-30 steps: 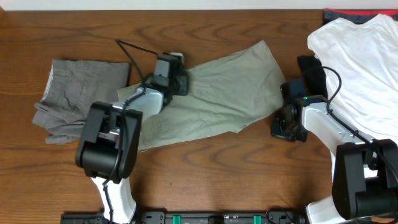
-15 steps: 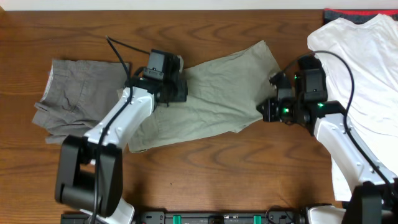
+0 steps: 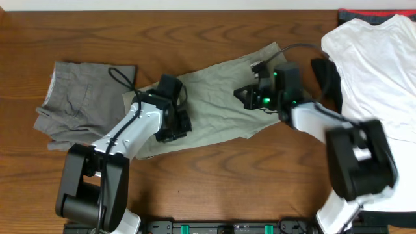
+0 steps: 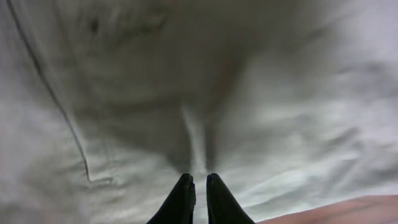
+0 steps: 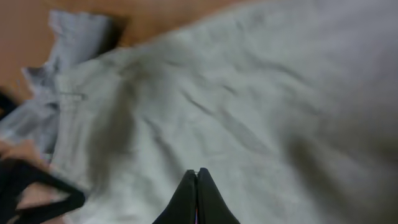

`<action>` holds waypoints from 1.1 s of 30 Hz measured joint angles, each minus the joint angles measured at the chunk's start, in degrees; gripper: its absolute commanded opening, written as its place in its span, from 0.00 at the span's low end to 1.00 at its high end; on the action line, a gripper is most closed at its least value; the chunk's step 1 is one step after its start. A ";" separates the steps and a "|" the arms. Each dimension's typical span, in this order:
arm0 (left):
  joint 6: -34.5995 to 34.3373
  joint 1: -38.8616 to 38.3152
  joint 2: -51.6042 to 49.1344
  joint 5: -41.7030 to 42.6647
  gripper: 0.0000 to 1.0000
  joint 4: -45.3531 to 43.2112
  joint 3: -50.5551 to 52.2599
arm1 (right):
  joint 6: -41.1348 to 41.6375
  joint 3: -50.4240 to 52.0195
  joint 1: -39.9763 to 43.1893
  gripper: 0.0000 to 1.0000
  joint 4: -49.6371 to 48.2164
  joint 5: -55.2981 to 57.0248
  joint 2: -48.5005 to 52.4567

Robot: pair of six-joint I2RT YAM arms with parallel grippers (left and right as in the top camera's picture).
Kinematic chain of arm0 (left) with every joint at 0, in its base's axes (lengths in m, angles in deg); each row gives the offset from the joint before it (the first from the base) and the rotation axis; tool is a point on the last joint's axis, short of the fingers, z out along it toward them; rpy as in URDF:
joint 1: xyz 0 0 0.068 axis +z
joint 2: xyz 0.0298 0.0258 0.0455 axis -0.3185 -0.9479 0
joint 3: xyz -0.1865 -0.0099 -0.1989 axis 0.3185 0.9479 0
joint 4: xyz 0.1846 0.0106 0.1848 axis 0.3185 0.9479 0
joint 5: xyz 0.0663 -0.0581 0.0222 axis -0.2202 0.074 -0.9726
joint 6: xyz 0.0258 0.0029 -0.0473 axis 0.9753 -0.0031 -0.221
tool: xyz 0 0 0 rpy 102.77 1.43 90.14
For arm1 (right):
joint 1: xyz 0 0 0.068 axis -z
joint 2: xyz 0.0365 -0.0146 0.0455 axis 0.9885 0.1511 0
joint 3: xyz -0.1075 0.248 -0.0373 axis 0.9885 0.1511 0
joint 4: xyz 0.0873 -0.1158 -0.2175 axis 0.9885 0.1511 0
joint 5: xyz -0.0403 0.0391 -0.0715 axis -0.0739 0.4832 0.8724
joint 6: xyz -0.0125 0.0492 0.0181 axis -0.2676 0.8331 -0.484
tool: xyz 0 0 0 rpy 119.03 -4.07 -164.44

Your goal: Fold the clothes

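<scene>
The khaki trousers [image 3: 214, 97] lie spread slantwise across the middle of the table. My left gripper [image 3: 177, 127] is low over their waist end. In the left wrist view its fingers [image 4: 185, 190] stand almost together, just above the khaki cloth [image 4: 196, 140]. My right gripper [image 3: 247, 96] reaches in over the leg end. The right wrist view shows that gripper [image 5: 197, 171] pressed shut above the khaki trousers [image 5: 249, 112]; I cannot make out cloth between the tips. Grey trousers [image 3: 81, 104] lie crumpled at the left, and a white T-shirt [image 3: 374, 78] lies at the right.
A red and dark garment [image 3: 370, 14] peeks out behind the T-shirt at the back right corner. The right arm's black cable [image 3: 299, 47] arcs over the trousers' far corner. Bare wooden table [image 3: 214, 182] runs along the front.
My left gripper has slid from the trousers' back edge toward the front, opening briefly and closing again. The right gripper has swung left from the hem edge to over the trouser leg.
</scene>
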 measured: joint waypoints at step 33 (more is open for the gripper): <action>4.50 4.33 5.55 1.25 0.51 2.69 4.35 | -6.10 -16.76 12.22 0.34 30.45 11.50 7.67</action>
